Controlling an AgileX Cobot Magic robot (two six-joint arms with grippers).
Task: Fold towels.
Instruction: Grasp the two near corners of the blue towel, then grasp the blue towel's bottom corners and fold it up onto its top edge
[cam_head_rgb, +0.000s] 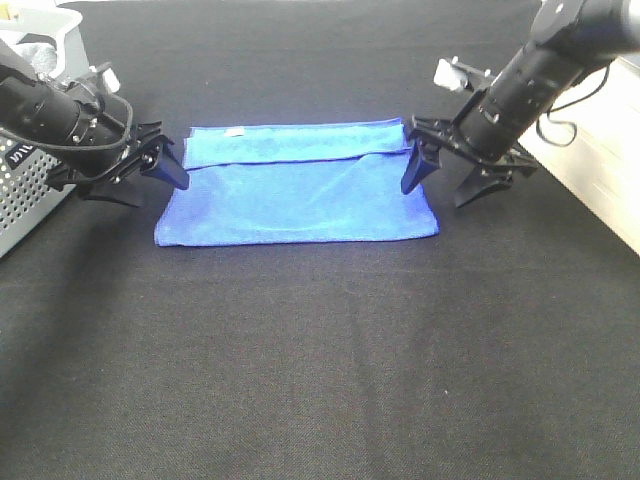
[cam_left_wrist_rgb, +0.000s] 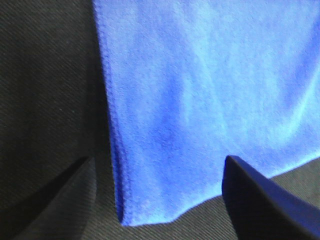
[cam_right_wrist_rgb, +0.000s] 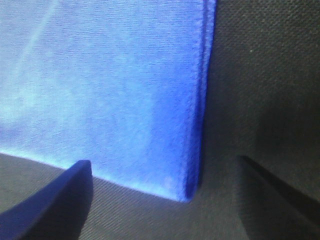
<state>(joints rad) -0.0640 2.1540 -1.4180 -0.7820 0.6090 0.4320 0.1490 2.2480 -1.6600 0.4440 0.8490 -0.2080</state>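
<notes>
A blue towel (cam_head_rgb: 300, 195) lies flat on the black table (cam_head_rgb: 320, 350), with a narrow band along its far edge folded over on top. My left gripper (cam_head_rgb: 160, 192) is open and empty at the towel's left edge, near the far left corner. My right gripper (cam_head_rgb: 437, 195) is open and empty at the towel's right edge. In the left wrist view the towel (cam_left_wrist_rgb: 210, 100) has a corner lying between the open fingers (cam_left_wrist_rgb: 260, 200). In the right wrist view the towel (cam_right_wrist_rgb: 100, 90) has a corner between the open fingers (cam_right_wrist_rgb: 55, 205).
A white perforated basket (cam_head_rgb: 25, 190) stands at the table's left edge, behind my left arm. A white surface (cam_head_rgb: 600, 150) with a dark cable runs along the right side. The table's front half is bare black cloth.
</notes>
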